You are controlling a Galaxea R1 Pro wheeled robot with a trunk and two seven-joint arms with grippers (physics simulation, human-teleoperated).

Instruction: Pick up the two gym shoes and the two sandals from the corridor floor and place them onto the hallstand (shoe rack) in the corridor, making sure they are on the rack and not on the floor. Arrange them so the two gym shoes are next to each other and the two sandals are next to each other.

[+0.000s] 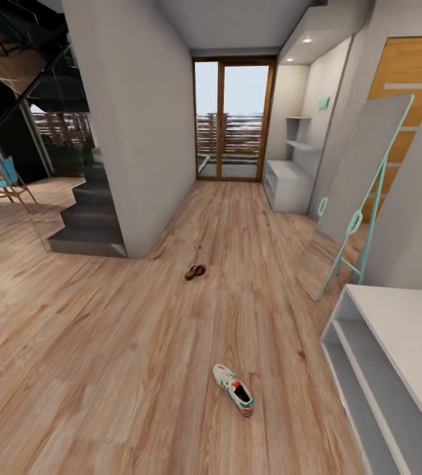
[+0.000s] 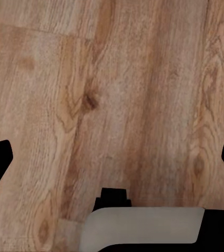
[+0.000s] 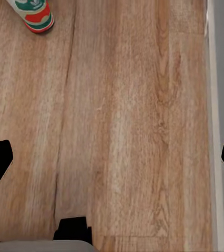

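Wood-grain corridor floor (image 1: 105, 343) bears one gym shoe (image 1: 234, 389).

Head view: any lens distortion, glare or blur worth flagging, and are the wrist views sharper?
Head view: wide-angle bowing of the walls, the glass door bright with daylight, and the far sandal soft and tiny. Right wrist view: wood grain crisp, the gym shoe cut by the frame edge. Left wrist view: corridor floor evenly lit, without glare.

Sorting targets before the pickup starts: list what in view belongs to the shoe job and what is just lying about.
Job:
gym shoe on the corridor floor
sandal farther along the floor
hallstand at right

Lying about:
leaning mirror
blue chair
staircase
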